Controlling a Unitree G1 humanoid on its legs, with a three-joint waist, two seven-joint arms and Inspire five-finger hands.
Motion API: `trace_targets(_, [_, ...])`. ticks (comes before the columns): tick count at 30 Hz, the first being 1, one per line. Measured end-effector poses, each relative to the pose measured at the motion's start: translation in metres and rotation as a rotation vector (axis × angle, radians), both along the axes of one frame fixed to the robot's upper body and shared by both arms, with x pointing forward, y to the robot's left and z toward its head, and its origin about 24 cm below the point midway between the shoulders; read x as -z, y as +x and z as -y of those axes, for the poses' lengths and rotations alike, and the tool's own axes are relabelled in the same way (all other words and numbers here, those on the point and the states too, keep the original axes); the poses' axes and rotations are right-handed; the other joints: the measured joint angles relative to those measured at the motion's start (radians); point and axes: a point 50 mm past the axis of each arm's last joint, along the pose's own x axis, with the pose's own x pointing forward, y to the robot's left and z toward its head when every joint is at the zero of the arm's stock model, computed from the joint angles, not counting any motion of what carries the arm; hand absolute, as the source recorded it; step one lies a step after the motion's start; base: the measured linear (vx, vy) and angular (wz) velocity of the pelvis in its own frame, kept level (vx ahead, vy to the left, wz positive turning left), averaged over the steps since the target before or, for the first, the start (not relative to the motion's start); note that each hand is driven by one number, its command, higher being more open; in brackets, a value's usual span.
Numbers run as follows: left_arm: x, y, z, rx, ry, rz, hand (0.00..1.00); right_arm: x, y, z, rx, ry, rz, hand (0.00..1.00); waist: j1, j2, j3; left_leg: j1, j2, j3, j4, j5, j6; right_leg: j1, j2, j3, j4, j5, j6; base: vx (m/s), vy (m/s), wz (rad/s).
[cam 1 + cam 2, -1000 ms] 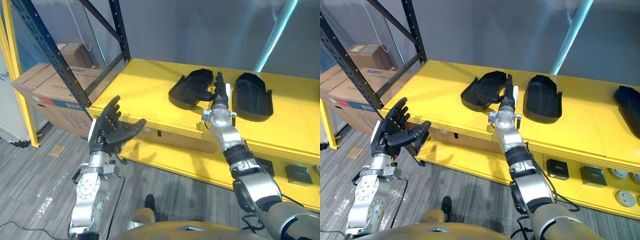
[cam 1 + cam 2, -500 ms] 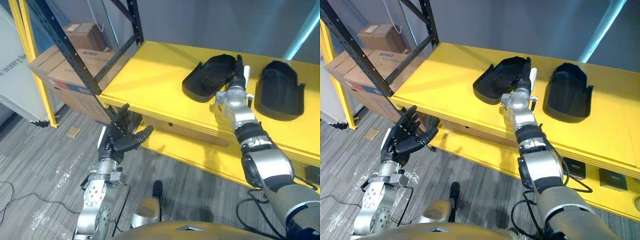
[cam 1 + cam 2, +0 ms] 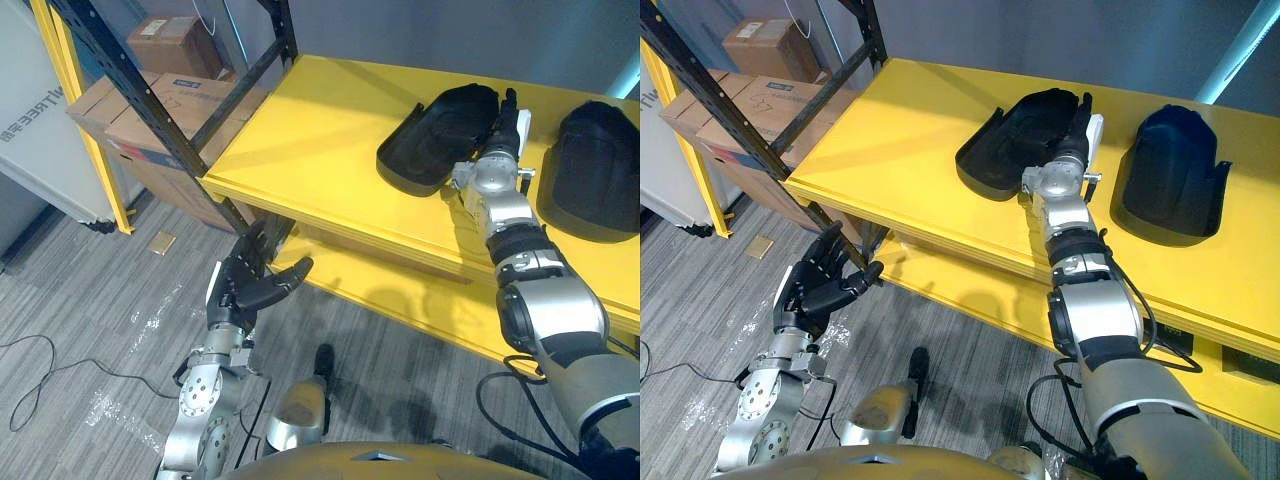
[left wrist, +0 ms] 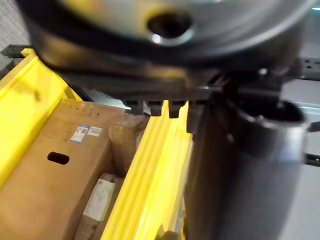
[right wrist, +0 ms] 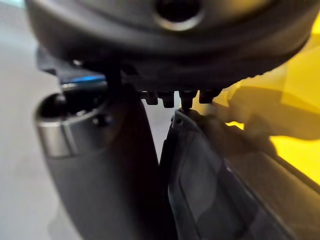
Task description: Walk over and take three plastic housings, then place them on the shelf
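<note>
Right hand [image 3: 1074, 142] rests straight fingers [image 3: 1080, 110] on the left housing [image 3: 1012, 152]

Bright, even light falls from above onto the yellow shelf [image 3: 320, 130], which glows without hard glare. A soft darker band crosses its left part, and the left housing [image 3: 440, 130] throws only a faint shadow at its front edge. The right housing [image 3: 1170, 165] carries a bluish sheen. Below the shelf's front edge the lower level is dimmer. The grey floor [image 3: 100, 330] shows pale glossy patches. In the left wrist view, a cardboard box [image 4: 55, 165] is warmly lit.
</note>
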Motion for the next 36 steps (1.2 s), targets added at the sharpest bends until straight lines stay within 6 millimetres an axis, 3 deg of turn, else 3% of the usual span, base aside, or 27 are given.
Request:
trace_targets(5, [0.001, -0.002, 0.000, -0.003, -0.027, -0.005, 1.00, -0.002, 0.001, -0.002, -0.050, -0.011, 0.002, 1.00, 0.001, 0.005, 0.005, 0.001, -0.005, -0.012, 0.001, -0.001, -0.001, -0.019, -0.027, -0.003, 0.073, -0.047, 0.003, -0.02, -0.045, 0.07])
trace_targets(12, [0.000, -0.002, 0.005, 0.020, -0.040, 0.015, 1.00, -0.022, 0.004, -0.005, -0.123, -0.074, 0.072, 1.00, 0.007, 0.020, 0.029, -0.002, -0.019, -0.021, 0.001, 0.005, -0.004, -0.051, -0.068, -0.002, 0.165, -0.104, 0.004, -0.01, -0.039, 0.04])
trace_targets(17, [0.000, -0.002, 0.009, 0.038, -0.046, 0.013, 1.00, -0.031, 0.006, -0.014, -0.154, -0.160, 0.088, 1.00, 0.016, 0.021, 0.034, -0.006, -0.022, -0.024, 0.001, 0.006, -0.004, -0.068, -0.075, -0.002, 0.189, -0.122, 0.003, 0.00, -0.048, 0.02])
trace_targets(25, [-0.011, -0.004, 0.009, 0.026, -0.052, 0.100, 1.00, -0.067, 0.002, -0.025, -0.041, -0.299, 0.303, 1.00, 0.012, 0.011, 0.083, -0.006, -0.033, -0.031, 0.001, 0.009, -0.006, -0.065, -0.081, -0.005, 0.187, -0.121, 0.010, -0.01, -0.008, 0.02])
trace_targets(28, [-0.028, -0.009, 0.005, 0.008, -0.056, 0.203, 1.00, -0.096, -0.015, -0.038, -0.037, -0.292, 0.539, 1.00, -0.004, 0.006, 0.095, -0.006, -0.029, -0.027, 0.001, 0.009, -0.006, -0.053, -0.064, -0.003, 0.141, -0.095, 0.013, -0.02, -0.014, -0.06])
trace_targets(30, [-0.045, -0.010, -0.001, -0.015, -0.049, 0.308, 1.00, -0.118, -0.045, -0.049, -0.075, -0.260, 0.776, 1.00, -0.021, 0.006, 0.095, -0.005, -0.028, -0.017, 0.001, 0.009, -0.006, -0.044, -0.050, 0.005, 0.091, -0.064, 0.016, -0.02, -0.003, -0.14])
trace_targets(32, [-0.056, -0.011, -0.008, -0.043, -0.036, 0.366, 1.00, -0.124, -0.066, -0.054, -0.101, -0.265, 0.879, 1.00, -0.039, 0.003, 0.094, -0.002, -0.029, -0.006, 0.001, 0.009, -0.005, -0.039, -0.044, 0.014, 0.063, -0.045, 0.017, -0.03, 0.001, -0.22])
trace_targets(33, [-0.065, -0.011, -0.016, -0.077, -0.015, 0.411, 1.00, -0.119, -0.087, -0.056, -0.141, -0.240, 0.951, 1.00, -0.060, -0.005, 0.090, 0.007, -0.029, 0.013, 0.001, 0.005, -0.002, -0.030, -0.036, 0.027, 0.031, -0.026, 0.019, -0.04, 0.005, -0.31])
trace_targets(35, [-0.072, -0.013, -0.026, -0.117, 0.013, 0.449, 1.00, -0.106, -0.104, -0.057, -0.184, -0.212, 0.962, 1.00, -0.083, -0.019, 0.082, 0.018, -0.027, 0.037, 0.001, -0.007, 0.002, -0.026, -0.028, 0.047, 0.006, -0.015, 0.019, -0.04, 0.006, -0.39])
trace_targets(36, [-0.076, -0.014, -0.033, -0.145, 0.037, 0.461, 1.00, -0.088, -0.113, -0.054, -0.215, -0.181, 0.923, 1.00, -0.103, -0.037, 0.065, 0.021, -0.025, 0.051, 0.001, -0.015, 0.004, -0.027, -0.024, 0.058, -0.011, -0.008, 0.018, -0.03, -0.009, -0.47])
